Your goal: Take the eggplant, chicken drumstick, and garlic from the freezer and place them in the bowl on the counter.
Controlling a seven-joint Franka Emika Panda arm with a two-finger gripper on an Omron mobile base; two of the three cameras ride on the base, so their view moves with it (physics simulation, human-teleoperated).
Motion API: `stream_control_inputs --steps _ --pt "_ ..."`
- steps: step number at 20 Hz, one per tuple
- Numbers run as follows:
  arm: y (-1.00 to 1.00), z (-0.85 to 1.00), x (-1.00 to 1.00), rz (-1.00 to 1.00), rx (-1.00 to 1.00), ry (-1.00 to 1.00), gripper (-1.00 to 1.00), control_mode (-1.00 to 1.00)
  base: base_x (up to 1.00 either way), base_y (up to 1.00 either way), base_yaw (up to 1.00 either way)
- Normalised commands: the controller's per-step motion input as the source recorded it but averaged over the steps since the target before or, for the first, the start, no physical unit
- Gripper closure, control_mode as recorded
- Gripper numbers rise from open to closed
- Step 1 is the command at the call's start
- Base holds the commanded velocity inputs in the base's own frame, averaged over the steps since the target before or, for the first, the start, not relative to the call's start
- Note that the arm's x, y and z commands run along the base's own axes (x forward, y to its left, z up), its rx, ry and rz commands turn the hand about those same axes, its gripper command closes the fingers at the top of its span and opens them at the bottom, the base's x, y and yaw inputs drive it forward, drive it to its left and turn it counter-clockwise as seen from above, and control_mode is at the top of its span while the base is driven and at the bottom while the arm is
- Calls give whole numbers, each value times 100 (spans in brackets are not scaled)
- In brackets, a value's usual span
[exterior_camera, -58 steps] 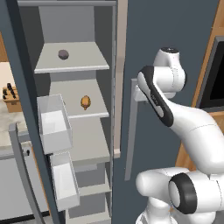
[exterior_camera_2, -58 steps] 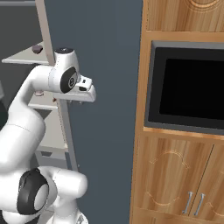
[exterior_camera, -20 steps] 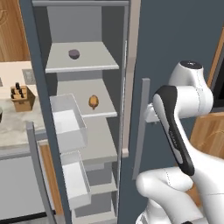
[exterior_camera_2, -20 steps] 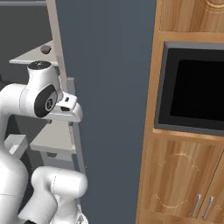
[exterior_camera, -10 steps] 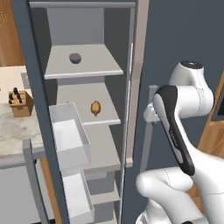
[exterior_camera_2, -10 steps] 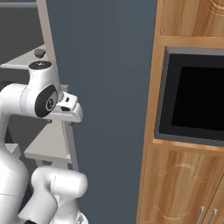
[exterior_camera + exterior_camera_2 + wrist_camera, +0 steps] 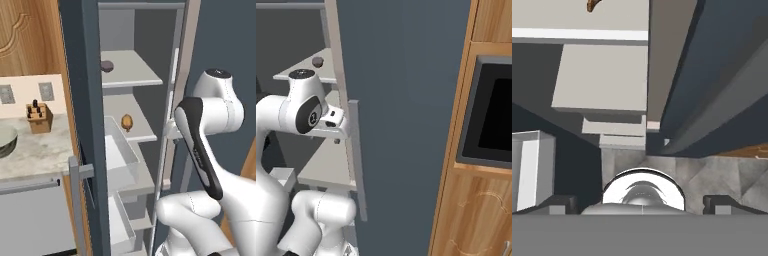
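The freezer [image 7: 145,35] stands open. On its upper shelf sits the dark eggplant [image 7: 106,65], which the right base view shows too [image 7: 317,61]. One shelf lower lies the orange-brown chicken drumstick [image 7: 127,122], a sliver of it at the top edge of the hand view [image 7: 592,5]. The bowl [image 7: 5,141] rests on the counter [image 7: 35,152] at the far left. My gripper [image 7: 641,202] is open and empty, pointing down in front of the lower shelves, by the freezer's right edge. The garlic is out of view.
The open freezer door [image 7: 82,90] with its bar handle [image 7: 76,200] and white bins [image 7: 120,155] stands between counter and shelves. A knife block [image 7: 39,117] sits on the counter. The closed slate door [image 7: 401,100] and a black oven [image 7: 491,115] lie to the right.
The whole picture has shifted, so the base has driven: the freezer door and shelves now sit nearer and more central. The arm's pose is nearly unchanged and the gripper stays open.
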Motion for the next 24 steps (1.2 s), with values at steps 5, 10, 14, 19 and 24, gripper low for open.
stream_control_inputs --steps 5,10,14,19,24 --pt "0 0 0 0 0 0 -100 100 36 13 0" --pt "0 0 0 0 0 0 -100 100 47 0 0" --pt "0 0 0 0 0 0 -100 100 37 8 0" --pt "0 0 0 0 0 0 -100 100 16 28 0" --pt "0 0 0 0 0 0 -100 100 -1 45 2"
